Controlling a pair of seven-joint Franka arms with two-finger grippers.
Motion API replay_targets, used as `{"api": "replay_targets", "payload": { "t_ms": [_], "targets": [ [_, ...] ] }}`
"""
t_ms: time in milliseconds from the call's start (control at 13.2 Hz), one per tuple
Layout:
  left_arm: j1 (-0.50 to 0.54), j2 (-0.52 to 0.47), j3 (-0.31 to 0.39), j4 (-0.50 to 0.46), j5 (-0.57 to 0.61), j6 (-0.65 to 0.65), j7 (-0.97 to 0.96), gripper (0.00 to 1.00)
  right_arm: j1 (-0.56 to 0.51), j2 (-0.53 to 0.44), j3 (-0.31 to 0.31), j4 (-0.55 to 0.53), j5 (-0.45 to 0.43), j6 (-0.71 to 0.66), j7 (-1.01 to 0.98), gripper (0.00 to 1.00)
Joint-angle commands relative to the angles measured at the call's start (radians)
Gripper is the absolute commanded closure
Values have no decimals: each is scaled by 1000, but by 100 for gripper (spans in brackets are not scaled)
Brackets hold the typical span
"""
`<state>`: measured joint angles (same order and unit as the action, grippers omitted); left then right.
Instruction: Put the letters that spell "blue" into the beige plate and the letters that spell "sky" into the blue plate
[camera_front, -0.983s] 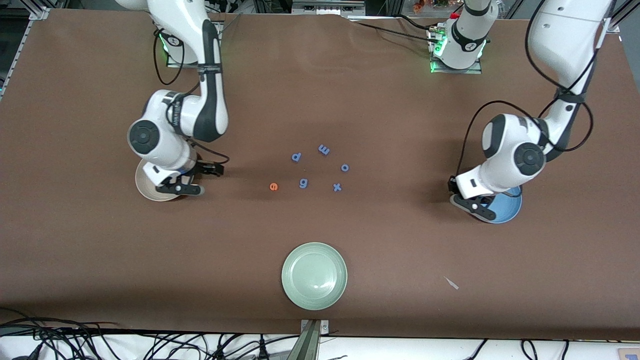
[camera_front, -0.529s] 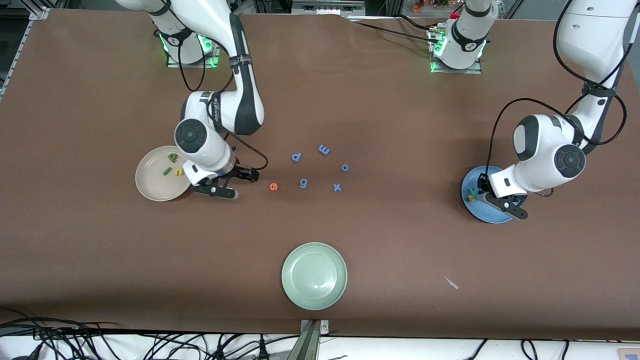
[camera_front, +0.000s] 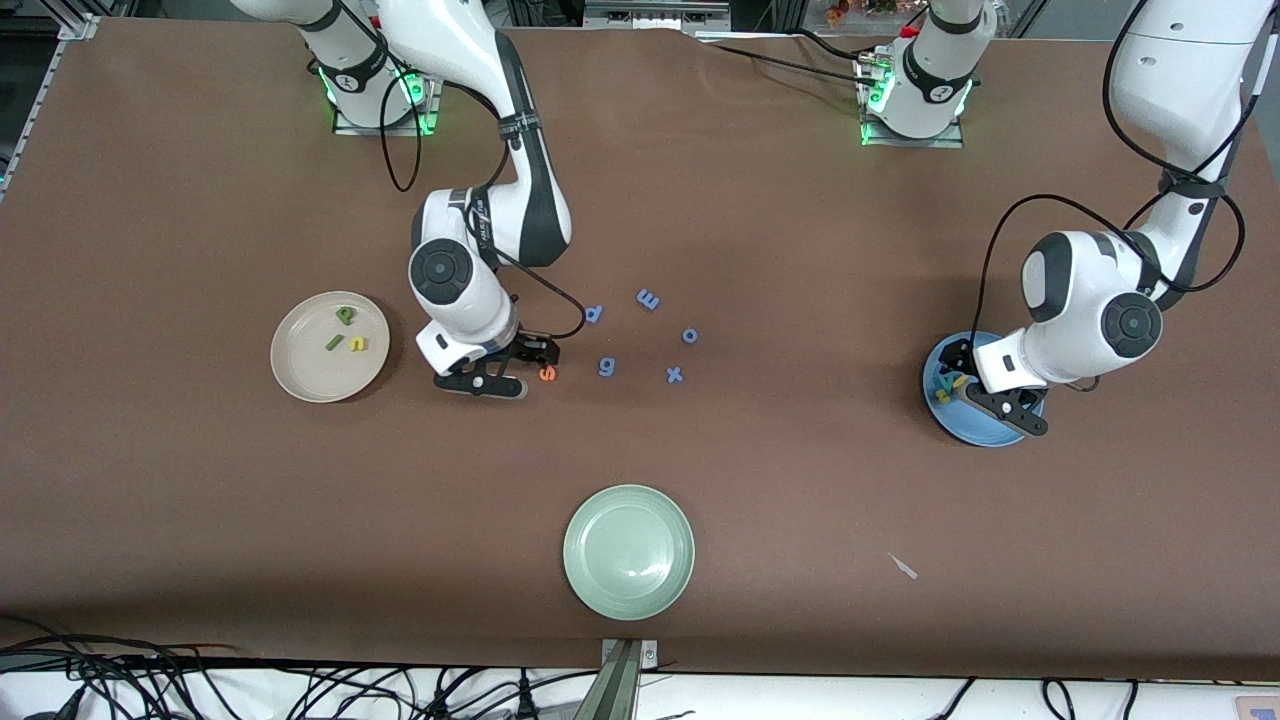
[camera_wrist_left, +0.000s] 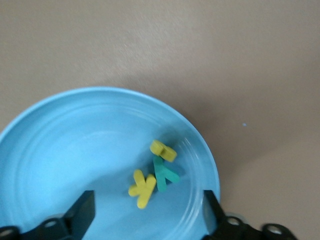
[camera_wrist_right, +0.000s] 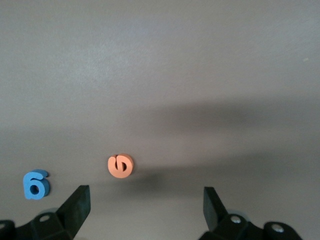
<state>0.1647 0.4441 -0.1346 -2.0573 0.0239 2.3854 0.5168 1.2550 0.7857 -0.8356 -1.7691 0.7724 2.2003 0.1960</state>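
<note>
the table (camera_front: 200, 480) is covered in a matt brown sheet, smooth and paper-like, with no shine. the blue plate (camera_wrist_left: 60, 150) looks glazed, glossy with faint concentric rings catching light; the beige plate (camera_front: 300, 380) and the pale green plate (camera_front: 628, 552) have a similar smooth, softly shiny finish. the yellow "k" (camera_wrist_left: 142, 187), the teal "y" (camera_wrist_left: 164, 174), the yellow "s" (camera_wrist_left: 163, 150) and the orange "e" (camera_wrist_right: 120, 165) look like thick matt foam with soft edges, as does the blue "g" (camera_wrist_right: 36, 184). the arms' shells (camera_front: 1075, 290) are glossy white plastic with black matt joints.
</note>
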Motion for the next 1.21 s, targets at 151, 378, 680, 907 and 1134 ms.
{"api": "replay_targets", "payload": {
  "t_ms": [151, 378, 680, 907, 1134],
  "targets": [
    [-8, -287, 1, -121, -4, -14, 17, 0, -40, 75, 35, 91, 34, -1, -6, 0],
    [-17, -408, 3, -126, -2, -130, 12, 0, -40, 87, 46, 94, 33, 1, -10, 0],
    [-30, -557, 32, -113, -1, -297, 5, 0, -40, 101, 67, 94, 33, 28, -13, 0],
    [-65, -668, 50, -69, 62, -421, 0, 0, -48, 104, 75, 103, 33, 36, -39, 7],
    [-85, -696, 75, 50, 68, -608, -95, 0, -69, 109, 96, 117, 33, 38, -47, 7]
  ]
}}
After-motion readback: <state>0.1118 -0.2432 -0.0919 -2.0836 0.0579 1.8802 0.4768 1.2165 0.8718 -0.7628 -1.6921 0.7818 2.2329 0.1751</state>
